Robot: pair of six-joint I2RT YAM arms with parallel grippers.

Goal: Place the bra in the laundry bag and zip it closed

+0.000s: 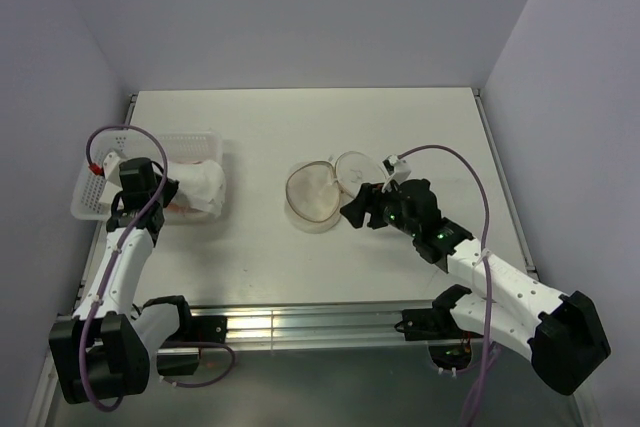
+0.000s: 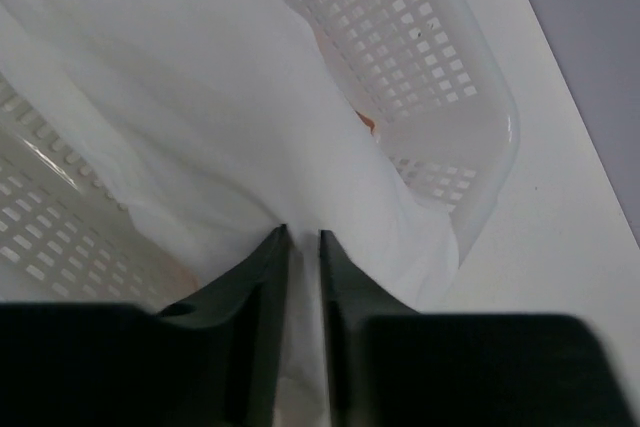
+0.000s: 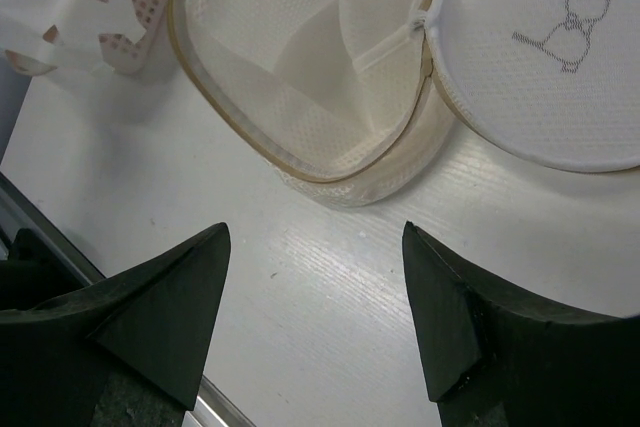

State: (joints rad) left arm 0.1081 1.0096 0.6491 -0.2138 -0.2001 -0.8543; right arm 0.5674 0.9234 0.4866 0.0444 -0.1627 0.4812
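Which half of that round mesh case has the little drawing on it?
The flat lid half, on the right, bears the dark mark; the deeper half hinged beside it is plain mesh.

You get bright, even light from above and soft shadows. Glare streaks the near rail of the table (image 1: 300,272). In the left wrist view the white cloth (image 2: 180,127) washes out; the left gripper (image 2: 302,239) is dark, blurred.
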